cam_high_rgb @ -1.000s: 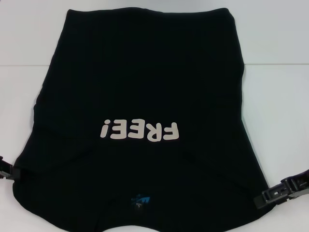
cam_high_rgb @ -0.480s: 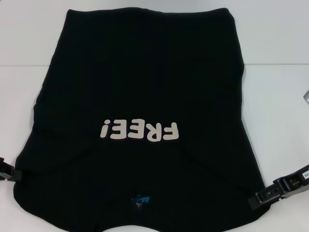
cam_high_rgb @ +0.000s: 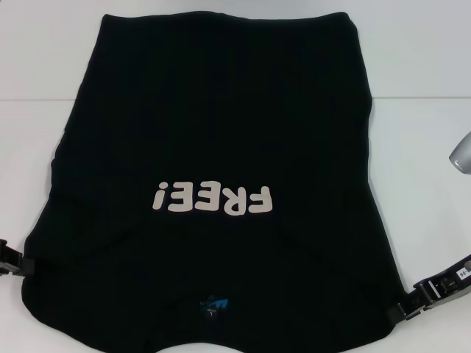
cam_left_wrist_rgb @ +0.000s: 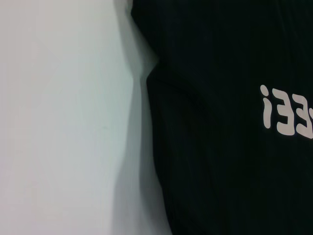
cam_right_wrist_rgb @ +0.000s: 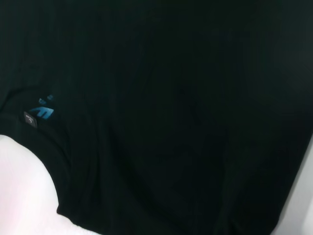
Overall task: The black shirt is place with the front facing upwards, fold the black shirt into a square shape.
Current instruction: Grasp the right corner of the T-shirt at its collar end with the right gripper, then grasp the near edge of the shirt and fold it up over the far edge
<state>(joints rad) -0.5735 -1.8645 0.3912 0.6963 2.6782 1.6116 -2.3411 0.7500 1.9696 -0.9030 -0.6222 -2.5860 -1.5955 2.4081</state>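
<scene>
A large plain black cloth short-sleeved T-shirt [cam_high_rgb: 221,147] lies spread on a flat white table [cam_high_rgb: 427,66], filling most of the head view; its collar end is nearest the robot and its hem end farthest away. Pale pinkish-white "FREE!" lettering [cam_high_rgb: 212,198] faces up on the chest, reading upside down from the robot's side, and a small blue neck label [cam_high_rgb: 213,304] shows near the near edge. The sleeves do not stick out at the sides; the cloth forms one broad panel, wider at the near end, so they appear already tucked in, though the pictures do not show this for certain.

The left gripper [cam_high_rgb: 13,261] sits at the shirt's near left edge, mostly cut off by the picture; its claw is nearly shut, but whether it is pinching cloth cannot be told. The right gripper [cam_high_rgb: 430,296] sits at the near right corner, its tip touching or just beside the cloth edge; its claw state cannot be told either.

Judged from the layout, the fold is at an early stage; the shirt is full length and far from square. What seems left is bringing one end over the other, perhaps more than once, and smoothing the result into a square.
</scene>
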